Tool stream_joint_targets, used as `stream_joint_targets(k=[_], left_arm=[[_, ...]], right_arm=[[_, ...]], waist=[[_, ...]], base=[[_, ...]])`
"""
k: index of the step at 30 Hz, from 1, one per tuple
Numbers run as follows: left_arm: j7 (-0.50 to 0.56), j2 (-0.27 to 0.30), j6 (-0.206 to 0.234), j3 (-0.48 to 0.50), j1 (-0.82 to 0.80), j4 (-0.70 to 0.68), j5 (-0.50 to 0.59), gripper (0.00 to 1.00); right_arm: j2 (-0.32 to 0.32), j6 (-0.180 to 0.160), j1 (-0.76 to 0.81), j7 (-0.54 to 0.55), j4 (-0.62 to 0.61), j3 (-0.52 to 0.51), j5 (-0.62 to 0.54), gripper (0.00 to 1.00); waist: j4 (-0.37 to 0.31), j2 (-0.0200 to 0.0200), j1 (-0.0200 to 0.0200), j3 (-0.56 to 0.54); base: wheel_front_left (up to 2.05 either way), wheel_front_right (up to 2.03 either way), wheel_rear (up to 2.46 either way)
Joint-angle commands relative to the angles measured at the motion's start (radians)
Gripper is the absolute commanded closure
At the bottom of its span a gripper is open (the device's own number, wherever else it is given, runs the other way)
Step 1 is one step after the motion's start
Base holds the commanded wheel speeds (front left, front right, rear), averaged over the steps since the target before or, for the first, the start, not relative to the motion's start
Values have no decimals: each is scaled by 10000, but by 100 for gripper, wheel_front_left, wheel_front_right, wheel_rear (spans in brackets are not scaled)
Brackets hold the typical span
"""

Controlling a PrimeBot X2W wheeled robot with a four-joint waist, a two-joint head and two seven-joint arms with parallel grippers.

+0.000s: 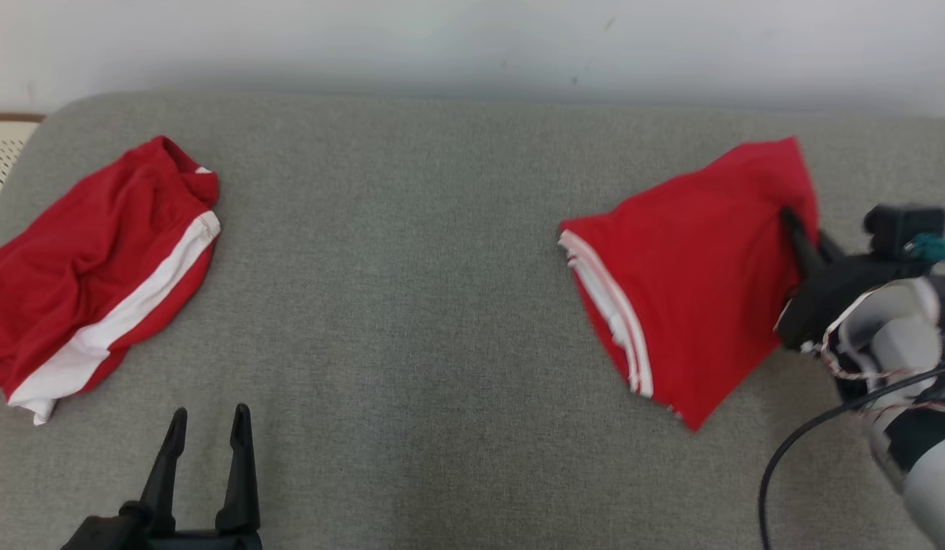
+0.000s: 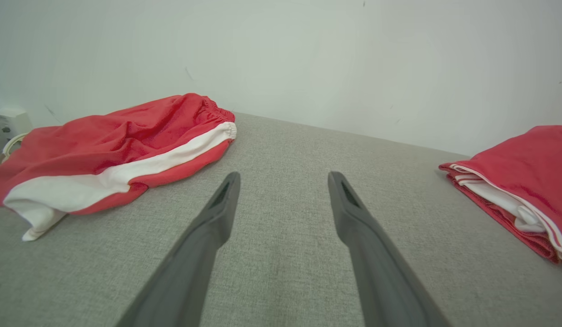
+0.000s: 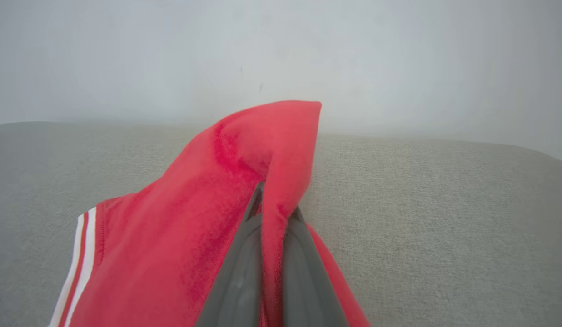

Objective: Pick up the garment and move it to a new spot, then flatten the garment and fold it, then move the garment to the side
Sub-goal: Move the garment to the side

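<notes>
Crumpled garment (image 1: 98, 260), red with a broad white stripe, lay at the far left of the grey cloth-covered bench (image 1: 411, 305), close to its left edge. Just right of it and nearer to the robot, the left gripper (image 1: 210, 416) hovered over bare bench with its two dark fingers wide apart and nothing between them. The middle of the bench was between the two pieces of clothing, which were well apart. At the right side was the folded garment (image 1: 686, 267), also red, with thin white stripes along its left edge. The right gripper (image 1: 793, 221) had its fingers pressed together on the right edge of this garment, and the pinched corner stood up above the bench.
</notes>
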Motion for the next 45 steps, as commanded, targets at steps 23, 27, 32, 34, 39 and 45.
stream_joint_targets(k=[23, 27, 32, 34, 39, 45], left_arm=[[-38, 266, -448, 536, -1179, -815, 554, 0], [-38, 369, -511, 575, -1215, -862, 613, 0], [-38, 477, -516, 746, -1167, -1044, 643, 0], [-38, 516, -524, 809, -1137, -1118, 625, 0], [-38, 528, -516, 824, -1114, -1188, 668, 0], [-38, 493, -517, 797, -1203, -1158, 656, 0]], right_arm=[[-2275, -8, -3387, 3, 1937, 488, 201, 100], [-2625, -8, -3746, 49, 2194, 700, 68, 100], [-2957, -8, -4144, 57, 2453, 928, -117, 100], [-3028, -8, -4307, 71, 2523, 985, -150, 100], [-3053, -8, -4561, 34, 2637, 1157, -301, 100], [-2977, -8, -4761, 34, 2848, 1324, -386, 75]], waist=[[-713, -1, -1, 2586], [-683, -1, -1, 2746], [-669, -1, -1, 2867], [-681, -1, -1, 2948], [-695, -1, -1, 3063], [-694, -1, -1, 3175]], base=[[0, 0, 0], [0, 0, 0], [0, 0, 0], [0, 0, 0], [0, 0, 0], [0, 0, 0]])
